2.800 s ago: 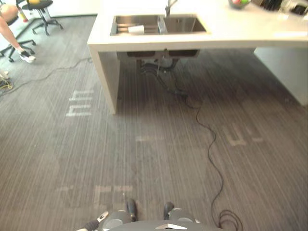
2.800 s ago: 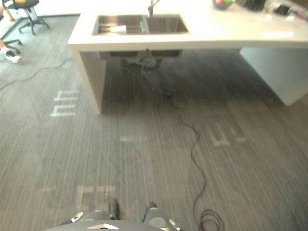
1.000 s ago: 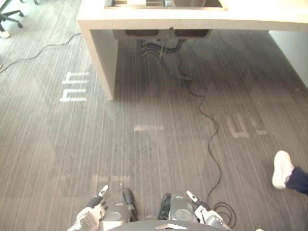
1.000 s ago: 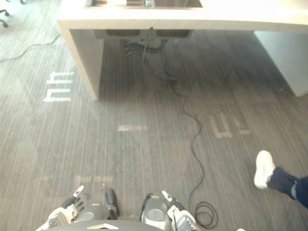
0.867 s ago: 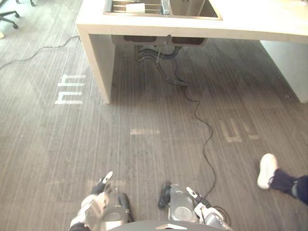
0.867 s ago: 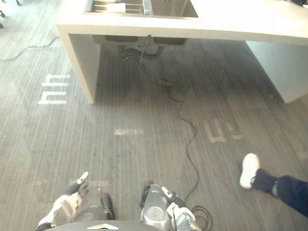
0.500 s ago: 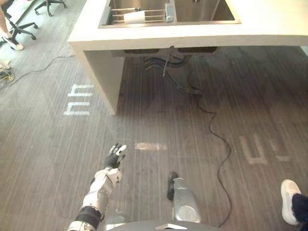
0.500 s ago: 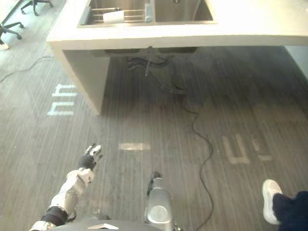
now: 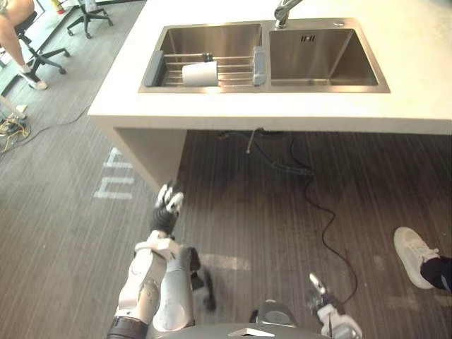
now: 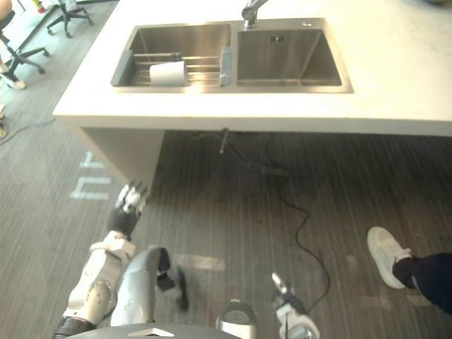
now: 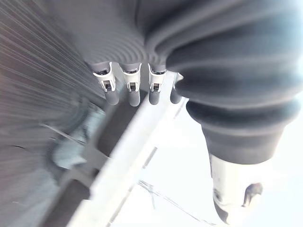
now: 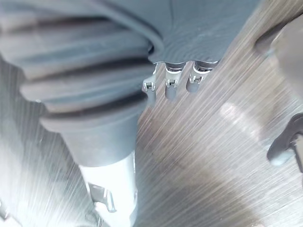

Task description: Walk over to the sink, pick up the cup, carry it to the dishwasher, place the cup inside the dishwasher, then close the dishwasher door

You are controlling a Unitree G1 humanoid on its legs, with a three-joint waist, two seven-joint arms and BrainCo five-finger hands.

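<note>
Grey ribbed carpet (image 9: 63,240) is covering the room, with white tape marks (image 9: 113,182) lying near the corner of a broad white counter (image 9: 424,78) that is spanning the far side. A steel double sink (image 9: 325,53) is sitting in the counter top, its faucet (image 9: 284,10) rising behind the divider. A wire rack (image 9: 233,67) is resting across the left basin, and the white cup (image 9: 200,73) is lying on its side on that rack. Office chairs (image 9: 88,13) are standing at the far left, where a person (image 9: 15,32) is sitting. Another person's white shoe (image 9: 413,247) is showing on the carpet at the right. The left hand (image 9: 167,206) is reaching forward over the carpet, below the counter's edge, fingers straight and released, holding nothing. The right hand (image 9: 330,314) is hanging low at the near right, fingers loose and empty.
</note>
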